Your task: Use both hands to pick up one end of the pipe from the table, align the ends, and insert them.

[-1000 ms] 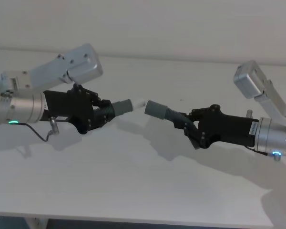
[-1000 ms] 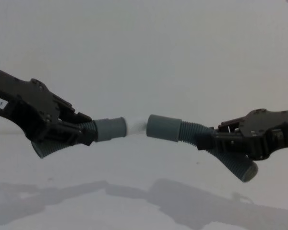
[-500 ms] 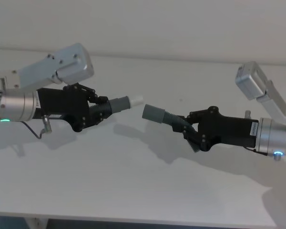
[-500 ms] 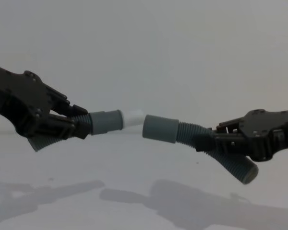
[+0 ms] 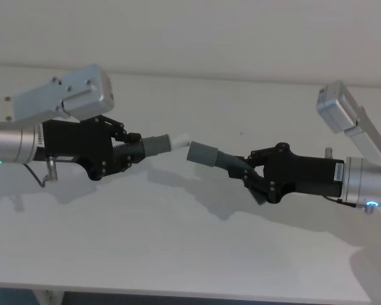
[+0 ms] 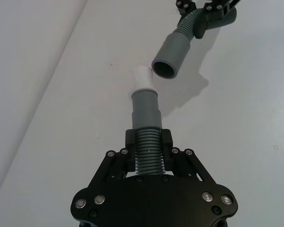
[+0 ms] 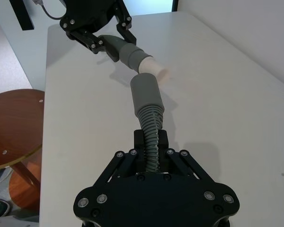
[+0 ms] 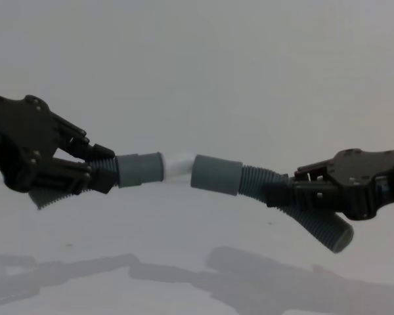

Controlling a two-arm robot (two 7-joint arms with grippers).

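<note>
Left pincer (image 5: 117,155) pinches its ribbed grey pipe piece (image 5: 146,147) (white tip (image 8: 177,167)); right pincer (image 5: 253,180) pinches the other piece (image 5: 217,159) above the worktop (image 5: 178,241). Left wrist view reveals the open cuff (image 6: 170,56) offset beside the tip.

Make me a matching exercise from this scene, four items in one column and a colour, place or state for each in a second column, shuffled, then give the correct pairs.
Column one:
1. left gripper
2. right gripper
3. white tip
4. table

Column two:
A. flat white surface below both arms
B. shut on the hose piece with the open grey cuff
C. just short of the open cuff, not inserted
D. shut on the hose piece that ends in the narrow tip

Pairs: 1-D, 2-B, 3-C, 4-A
</note>
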